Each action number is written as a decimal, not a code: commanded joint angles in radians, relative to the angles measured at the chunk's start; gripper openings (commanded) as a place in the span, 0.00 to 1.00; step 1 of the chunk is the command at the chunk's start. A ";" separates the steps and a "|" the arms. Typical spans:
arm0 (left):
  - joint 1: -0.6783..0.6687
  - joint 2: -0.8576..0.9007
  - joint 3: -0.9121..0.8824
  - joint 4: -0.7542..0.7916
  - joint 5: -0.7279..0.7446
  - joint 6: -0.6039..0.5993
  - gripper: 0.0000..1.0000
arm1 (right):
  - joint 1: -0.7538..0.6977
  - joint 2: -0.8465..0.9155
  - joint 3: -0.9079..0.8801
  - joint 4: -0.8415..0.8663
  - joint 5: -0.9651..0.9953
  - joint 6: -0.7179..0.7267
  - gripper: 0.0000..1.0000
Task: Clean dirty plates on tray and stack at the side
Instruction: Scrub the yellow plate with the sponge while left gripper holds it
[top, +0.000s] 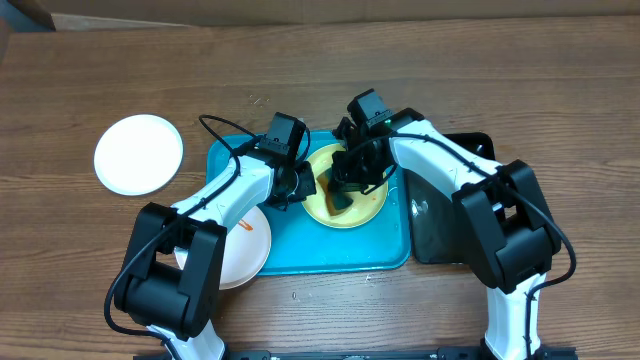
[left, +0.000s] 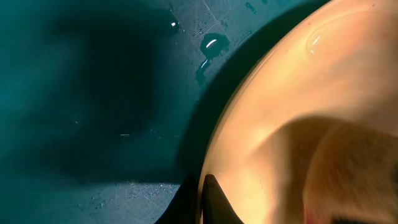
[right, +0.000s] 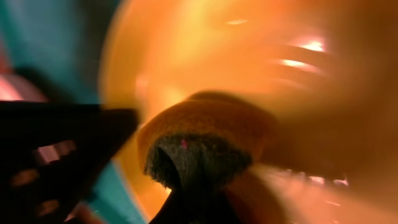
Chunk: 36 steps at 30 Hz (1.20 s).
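both pincers closed at the yellow-green plate (top: 368, 205), on the tray (top: 330, 252)

plate position: it lay inside the turquoise tray, in the far half, right of centre. both arms met over it.

left pincer (top: 298, 183): sat at the plate's left rim, jaws closed on that rim. the left wrist view agreed. a dark fingertip (left: 214, 200) lay right at the rim edge, with the plate filling the right side of the view. the wet tray floor lay to the left, with a few water drops (left: 214, 43) on it.

right pincer (top: 348, 195): was over the plate's middle, just right of the left pincer, jaws clamped on a sponge (right: 199, 155). the right wrist view was badly blurred. it showed the sponge's dark scrub face and orange body up against the plate's inner surface. blur was too heavy to tell firm contact.

so the plate was touched at its left rim by one pincer and had the other directly above its centre.

other plates:
- first white plate (top: 138, 153) lay on the table (top: 100, 290), far left, well apart from the tray and both pincers. no smears visible on it.
- second white plate (top: 250, 255) lay over the tray's near-left corner, part on and part off, half hidden under the left arm. it had an orange smear (top: 246, 228) on it, and neither pincer was touching it.

a black tray (top: 440, 235) sat just beside the turquoise tray's right side, partly under the right arm.
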 joint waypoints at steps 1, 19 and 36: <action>-0.007 -0.004 -0.002 -0.004 0.000 0.002 0.05 | -0.077 -0.006 0.076 -0.021 -0.230 -0.007 0.04; -0.005 -0.004 -0.002 0.091 -0.003 0.002 0.32 | -0.262 -0.188 0.143 -0.313 -0.006 -0.188 0.04; -0.007 -0.004 -0.002 0.052 -0.004 0.002 0.04 | -0.024 -0.188 -0.057 0.057 0.408 -0.199 0.04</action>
